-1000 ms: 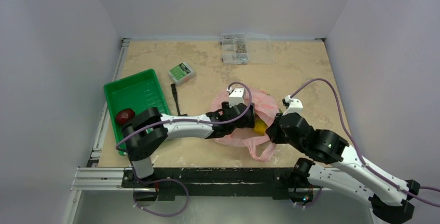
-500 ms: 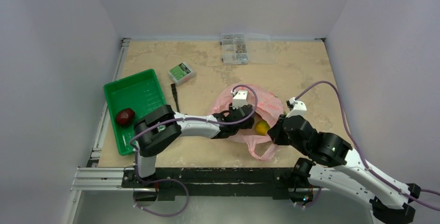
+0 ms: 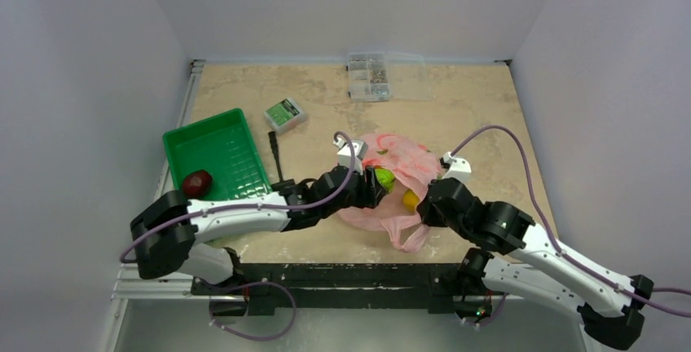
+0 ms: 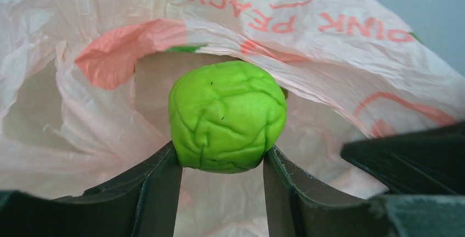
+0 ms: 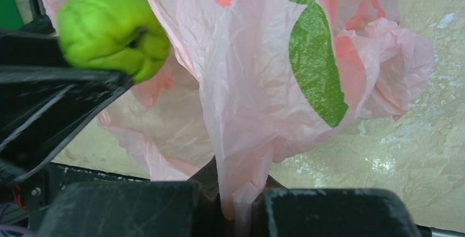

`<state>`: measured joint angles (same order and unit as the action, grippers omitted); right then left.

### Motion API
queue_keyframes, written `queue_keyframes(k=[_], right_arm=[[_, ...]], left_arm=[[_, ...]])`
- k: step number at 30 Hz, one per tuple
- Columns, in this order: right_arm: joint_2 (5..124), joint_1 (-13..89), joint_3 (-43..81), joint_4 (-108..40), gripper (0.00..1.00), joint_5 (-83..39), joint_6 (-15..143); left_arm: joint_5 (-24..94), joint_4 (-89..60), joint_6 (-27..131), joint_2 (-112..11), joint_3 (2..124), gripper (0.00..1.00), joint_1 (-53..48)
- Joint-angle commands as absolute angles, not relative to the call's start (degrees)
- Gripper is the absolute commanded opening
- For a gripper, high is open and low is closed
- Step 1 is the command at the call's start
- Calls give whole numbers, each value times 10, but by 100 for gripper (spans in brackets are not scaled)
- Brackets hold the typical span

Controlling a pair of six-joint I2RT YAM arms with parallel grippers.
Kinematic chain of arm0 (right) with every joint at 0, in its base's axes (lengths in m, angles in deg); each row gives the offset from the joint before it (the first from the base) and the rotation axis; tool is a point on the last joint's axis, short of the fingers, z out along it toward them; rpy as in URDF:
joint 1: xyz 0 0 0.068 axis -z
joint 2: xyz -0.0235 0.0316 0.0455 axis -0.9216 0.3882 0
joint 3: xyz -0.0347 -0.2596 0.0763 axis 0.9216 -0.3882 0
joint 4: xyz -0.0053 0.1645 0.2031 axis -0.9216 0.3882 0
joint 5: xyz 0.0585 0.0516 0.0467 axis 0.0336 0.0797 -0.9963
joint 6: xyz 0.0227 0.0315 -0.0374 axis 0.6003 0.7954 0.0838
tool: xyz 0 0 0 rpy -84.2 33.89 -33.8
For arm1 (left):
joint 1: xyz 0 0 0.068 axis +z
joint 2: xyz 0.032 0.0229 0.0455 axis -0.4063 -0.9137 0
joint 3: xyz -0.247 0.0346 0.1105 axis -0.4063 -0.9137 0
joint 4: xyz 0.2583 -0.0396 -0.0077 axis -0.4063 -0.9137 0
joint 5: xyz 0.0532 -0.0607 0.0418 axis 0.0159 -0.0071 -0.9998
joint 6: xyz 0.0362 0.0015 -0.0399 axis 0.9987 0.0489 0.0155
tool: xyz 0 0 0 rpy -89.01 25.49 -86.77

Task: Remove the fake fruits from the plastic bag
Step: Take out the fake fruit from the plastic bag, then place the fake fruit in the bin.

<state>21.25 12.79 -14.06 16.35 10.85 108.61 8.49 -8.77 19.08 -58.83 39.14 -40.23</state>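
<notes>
The pink plastic bag (image 3: pixel 407 174) lies mid-table, printed with red letters. My left gripper (image 3: pixel 376 187) is shut on the lime green fruit (image 3: pixel 384 178) at the bag's mouth; in the left wrist view the fruit (image 4: pixel 227 116) sits pinched between both fingers (image 4: pixel 159 187), in front of the bag (image 4: pixel 340 39). My right gripper (image 3: pixel 430 199) is shut on a fold of the bag (image 5: pixel 241 187) and holds it up; the green fruit (image 5: pixel 112 31) also shows there. A yellow fruit (image 3: pixel 410 200) lies in the bag. The dark red fruit (image 3: pixel 196 182) lies in the green tray (image 3: pixel 236 136).
A small green-labelled box (image 3: pixel 285 113) and a black tool (image 3: pixel 276 154) lie beside the tray. A clear parts organiser (image 3: pixel 368 73) stands at the back. The bag's handle loop (image 3: pixel 411 238) trails toward the near table edge.
My left gripper has risen at the bag's mouth with the green fruit in it. The right gripper keeps hold of the bag, shifted slightly.
</notes>
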Motion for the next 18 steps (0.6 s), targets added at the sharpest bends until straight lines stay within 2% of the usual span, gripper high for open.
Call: queue_keyframes(k=[1,3,9,14,18], right_arm=[[246,124,-127,169,0,124,1093],[251,124,-126,172,0,121,1093],[233,124,-135,162,0,132,1099],[241,124,-133,162,0,130,1098],[248,124,-134,162,0,125,1096]], left_arm=[[131,-108,185,-477,346,3,-402],[129,-157,198,-410,330,0,-400],[47,-476,223,-247,373,0,-391],[-154,-787,57,-160,387,0,-376],[-197,-892,-8,-137,359,0,-337]])
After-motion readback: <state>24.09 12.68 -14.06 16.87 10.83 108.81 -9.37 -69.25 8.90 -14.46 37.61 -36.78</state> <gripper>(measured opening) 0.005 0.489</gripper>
